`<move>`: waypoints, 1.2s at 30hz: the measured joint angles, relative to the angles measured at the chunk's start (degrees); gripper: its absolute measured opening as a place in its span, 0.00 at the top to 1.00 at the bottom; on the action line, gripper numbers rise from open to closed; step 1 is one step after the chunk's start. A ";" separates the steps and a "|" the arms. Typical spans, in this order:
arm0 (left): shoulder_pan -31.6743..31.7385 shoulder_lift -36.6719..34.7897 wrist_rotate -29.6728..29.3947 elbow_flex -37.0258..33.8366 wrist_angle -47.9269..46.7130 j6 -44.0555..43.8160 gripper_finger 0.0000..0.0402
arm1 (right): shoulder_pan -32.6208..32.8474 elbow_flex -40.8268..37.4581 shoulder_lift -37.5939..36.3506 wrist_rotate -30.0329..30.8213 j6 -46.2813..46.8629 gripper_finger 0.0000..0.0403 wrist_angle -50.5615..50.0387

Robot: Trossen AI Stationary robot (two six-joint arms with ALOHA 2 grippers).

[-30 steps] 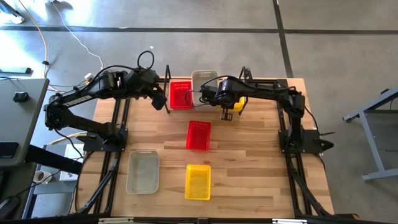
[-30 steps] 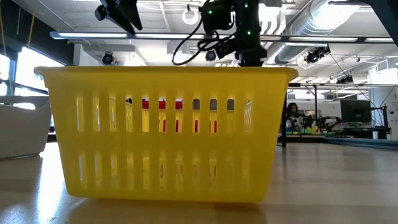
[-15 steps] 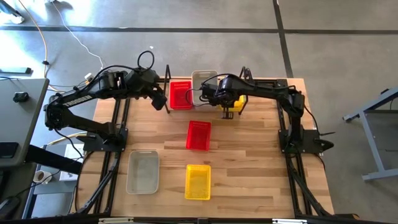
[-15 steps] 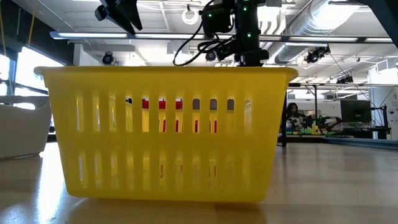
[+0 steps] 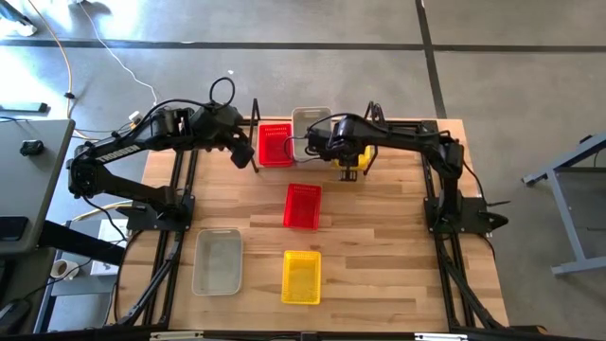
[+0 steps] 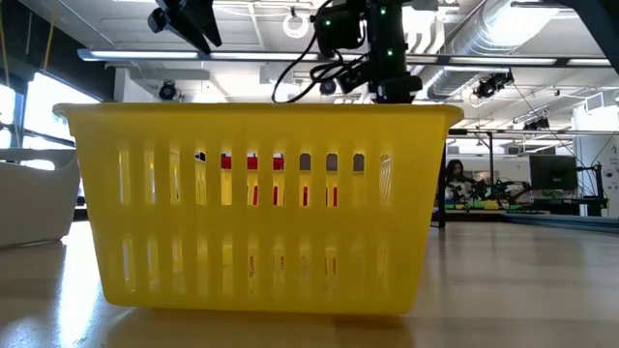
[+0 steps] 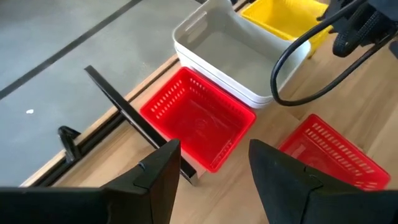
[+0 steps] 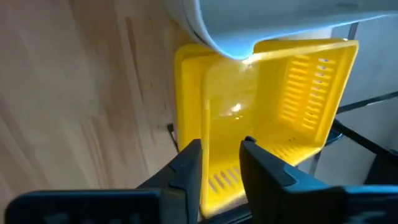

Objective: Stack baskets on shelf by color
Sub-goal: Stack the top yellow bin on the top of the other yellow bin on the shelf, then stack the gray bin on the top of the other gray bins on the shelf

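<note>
On the shelf [image 7: 118,107] at the table's far edge a red basket [image 5: 275,144] stands beside two nested clear-grey baskets [image 5: 311,125]. My right gripper [image 8: 221,163] is at a yellow basket [image 5: 359,154] just right of them, opening on it. My left gripper [image 7: 214,186] hovers open, above and left of the shelf's red basket [image 7: 199,121], touching nothing. On the table rest another red basket [image 5: 303,206], a yellow one [image 5: 301,277] and a clear-grey one [image 5: 218,260]. My right gripper is letting go of the yellow basket at a side wall by its rim [image 8: 208,149], coming from above. One finger [image 8: 256,163] reaches into the basket and the other [image 8: 188,167] sits at the wall's outside. The basket looks tilted beside the clear-grey stack [image 8: 267,25].
The shelf's black rods and posts [image 5: 256,112] stand around the far baskets. The near yellow basket [image 6: 251,203] fills the low view and hides most of the table. The right half of the tabletop [image 5: 398,246] holds no baskets.
My right gripper, with the yellow basket, has crept a little toward the table's right. The left arm and the other baskets have kept still.
</note>
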 joint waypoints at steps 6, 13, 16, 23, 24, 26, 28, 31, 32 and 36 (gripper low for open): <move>0.00 0.00 7.15 0.00 -0.01 0.03 0.55 | 0.29 3.34 -0.07 -0.70 5.94 0.76 -3.17; -0.30 -0.52 18.36 0.00 -4.32 0.53 0.55 | 0.66 10.66 -0.07 -2.92 14.74 0.76 -6.76; -1.53 -0.52 18.00 0.00 -9.19 0.51 0.55 | 1.32 13.00 -0.53 -4.88 16.80 0.76 -6.71; -7.35 -1.99 13.54 -0.02 -17.42 -5.73 0.55 | 4.52 16.34 -0.62 -7.08 19.76 0.76 -6.51; -8.46 -2.44 12.98 -0.02 -17.61 -7.26 0.55 | 5.00 16.35 -0.62 -7.94 19.77 0.76 -6.31; -10.50 -3.39 12.55 -0.03 -18.42 -10.52 0.55 | 5.97 16.35 -0.62 -9.88 19.73 0.76 -5.62; -12.65 -4.54 11.99 -0.56 -18.46 -13.58 0.55 | 6.87 16.35 -0.62 -12.42 19.35 0.76 -4.65; -15.64 -6.38 11.62 -2.54 -18.56 -18.98 0.55 | 8.24 16.35 -0.62 -15.46 18.76 0.76 -1.94; -16.57 -7.01 11.62 -3.41 -18.55 -21.38 0.55 | 8.64 16.35 -0.62 -15.80 18.62 0.76 -1.01; -20.63 -9.36 11.63 -7.24 -18.59 -32.33 0.55 | 10.15 16.35 -0.62 -15.75 15.83 0.76 1.17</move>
